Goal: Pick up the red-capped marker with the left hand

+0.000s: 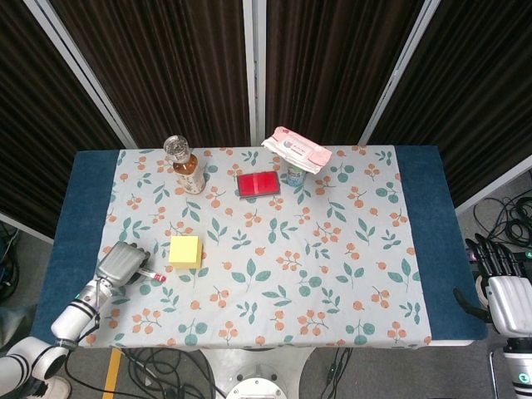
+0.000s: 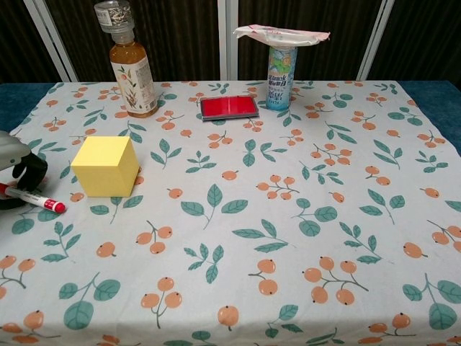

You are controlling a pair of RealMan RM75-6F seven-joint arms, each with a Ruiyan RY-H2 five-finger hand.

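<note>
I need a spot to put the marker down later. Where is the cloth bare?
Bare: the wide stretch right of the yellow block, out to the right hand. Crowded: the far edge, with bottle, red case and can.
</note>
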